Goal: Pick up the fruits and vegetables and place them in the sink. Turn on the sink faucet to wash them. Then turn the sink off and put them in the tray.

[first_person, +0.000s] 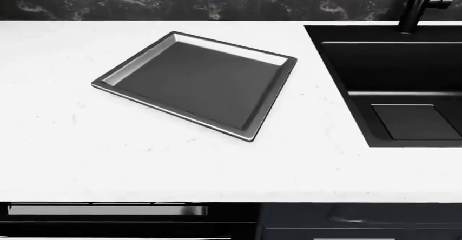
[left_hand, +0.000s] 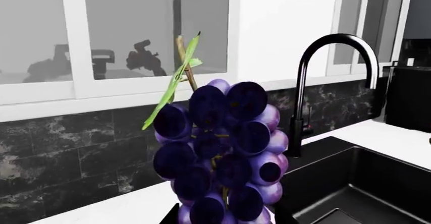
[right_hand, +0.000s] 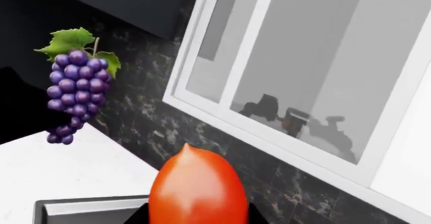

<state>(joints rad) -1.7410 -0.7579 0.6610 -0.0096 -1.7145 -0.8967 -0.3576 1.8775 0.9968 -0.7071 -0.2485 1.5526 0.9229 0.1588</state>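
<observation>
Both fruits aloft, white table (first_person: 65, 142) bare around sink and tray.
Black sink (first_person: 393, 56) sits right of the tray (first_person: 195, 80), faucet (left_hand: 316, 82) behind; left fingers hold the grapes (left_hand: 222, 158), right fingers the tomato (right_hand: 197, 186), raised before the window (right_hand: 303, 67).

My head camera looks steeply down on the countertop (first_person: 180, 164), with the tray (first_person: 108, 80) at centre, the sink (first_person: 339, 72) at three o'clock and the faucet (first_person: 415, 7) base at two o'clock. My left wrist camera sits level and very close behind the grapes (left_hand: 222, 158), facing the window (left_hand: 135, 37), with faucet (left_hand: 336, 67) and sink (left_hand: 364, 183) at four o'clock. My right wrist camera tilts upward, close behind the tomato (right_hand: 197, 188), toward the window (right_hand: 316, 72). It shares the grapes (right_hand: 74, 93), at nine o'clock, with the left wrist view.
</observation>
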